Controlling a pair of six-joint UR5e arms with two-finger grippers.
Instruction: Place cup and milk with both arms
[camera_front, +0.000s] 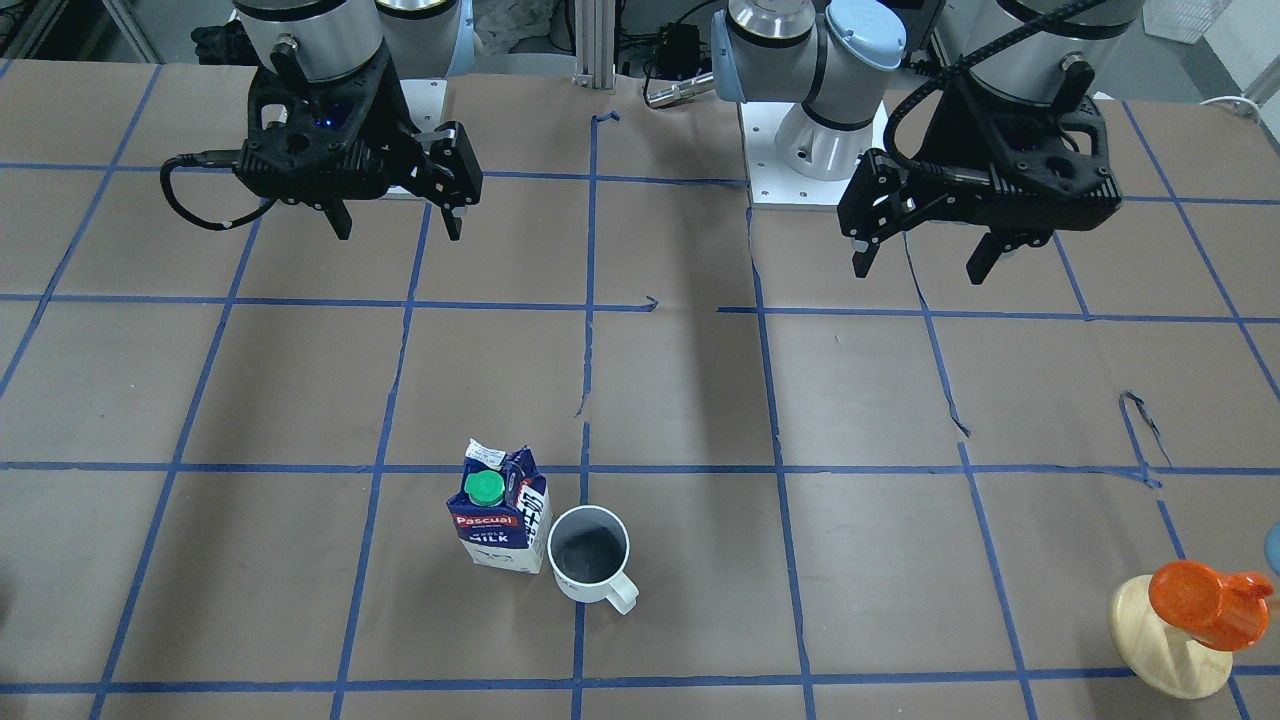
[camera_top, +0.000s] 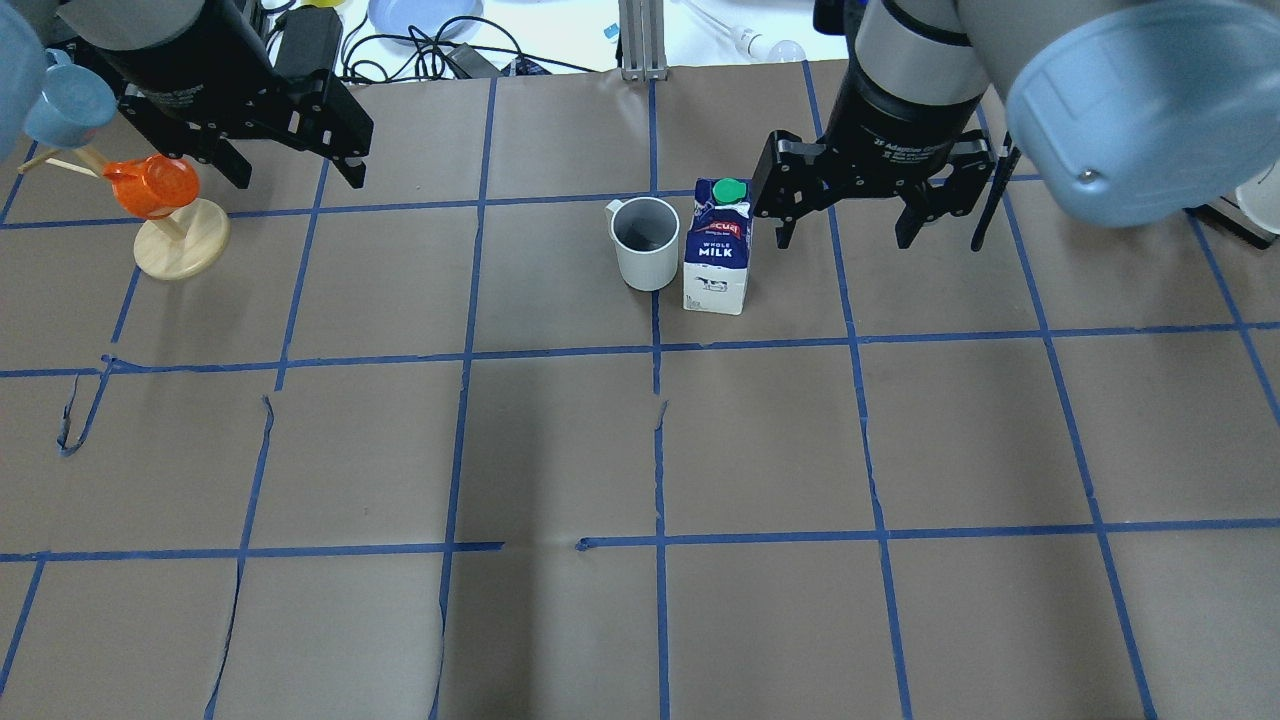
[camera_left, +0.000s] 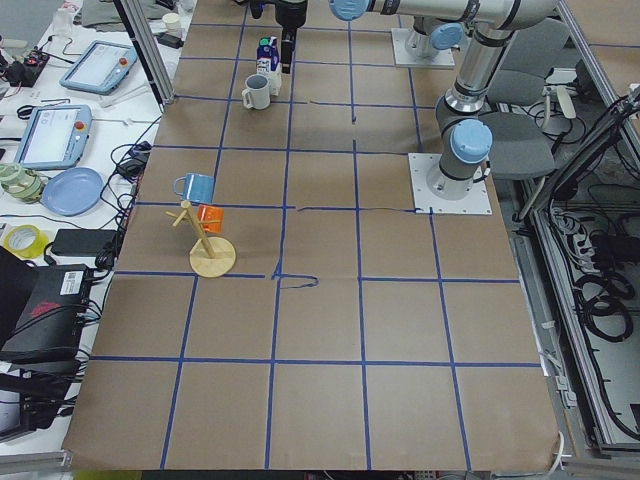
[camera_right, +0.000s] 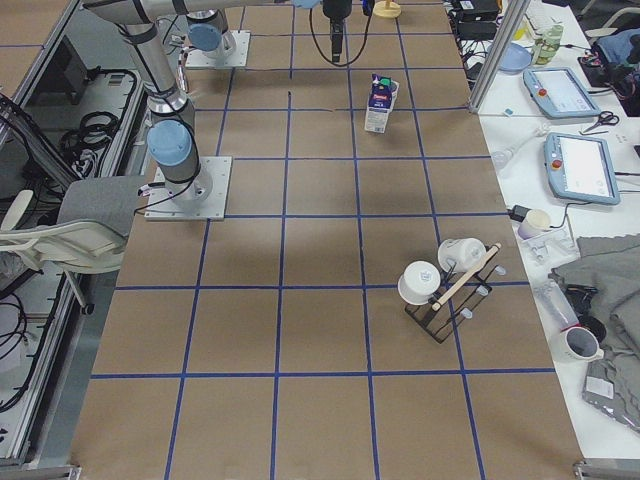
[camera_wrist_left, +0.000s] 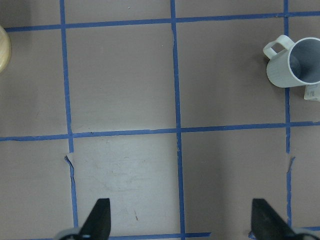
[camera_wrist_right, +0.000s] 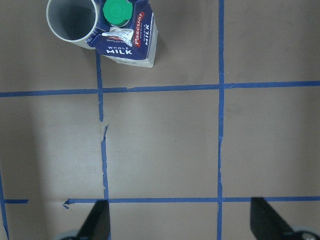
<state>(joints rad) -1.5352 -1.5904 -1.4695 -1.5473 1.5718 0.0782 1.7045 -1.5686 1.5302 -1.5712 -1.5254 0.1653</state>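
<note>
Cup (camera_front: 590, 553) and milk (camera_front: 500, 506) stand upright side by side on the counter (camera_front: 900, 560), touching or nearly so, near the middle of the far side from the robot's base. The cup's handle points away from the carton, which leaves that side free for an approach. The carton's green cap (camera_top: 731, 190) faces up, its gable intact.

Left claw (camera_front: 923, 261) hangs above the counter, jaws spread wide and empty, well apart from both objects; its wrist view shows the cup at the upper right corner, so the arm appears parked off to its own side. Right claw (camera_front: 396, 220) hangs likewise, jaws wide and empty; its wrist view shows carton and cup together at the top edge.

Such placement, with both objects set close together and both claws raised, open and clear, suggests either a finished placement or a start pose; the views alone do not settle which. The closeness of the two objects means any grasp on one risks nudging the other.

Orange cup (camera_front: 1205, 600) on a wooden stand (camera_front: 1165, 650) sits at the counter's edge on the robot's left, well apart from the task objects.
</note>
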